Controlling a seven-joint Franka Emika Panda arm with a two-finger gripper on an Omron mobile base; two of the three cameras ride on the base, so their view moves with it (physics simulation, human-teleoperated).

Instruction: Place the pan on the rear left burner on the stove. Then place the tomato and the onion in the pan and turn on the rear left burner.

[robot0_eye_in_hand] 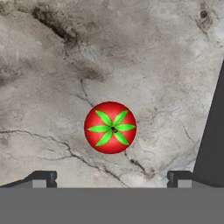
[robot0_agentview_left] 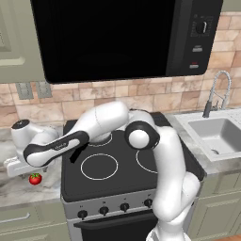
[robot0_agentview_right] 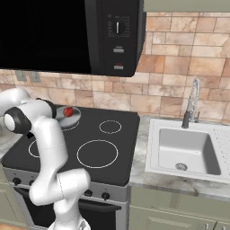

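Gripper (robot0_eye_in_hand: pixel 111 178) is spread wide, empty, looking straight down on the tomato (robot0_eye_in_hand: pixel 110 127), which sits on the marble counter (robot0_eye_in_hand: pixel 131 52) left of the stove (robot0_agentview_left: pixel 117 181), framed between the two fingertips (robot0_eye_in_hand: pixel 41 178) with nothing touching it. The stove's dark edge cuts into the right of the hand view. Pan (robot0_agentview_right: pixel 72 116) sits at the cooktop's rear left with the onion (robot0_agentview_right: pixel 68 111) inside. The arm's forearm crosses over the stove's left side. Sink (robot0_agentview_right: pixel 185 152) and faucet (robot0_agentview_right: pixel 191 104) are well right; microwave (robot0_agentview_left: pixel 127 33) overhead.
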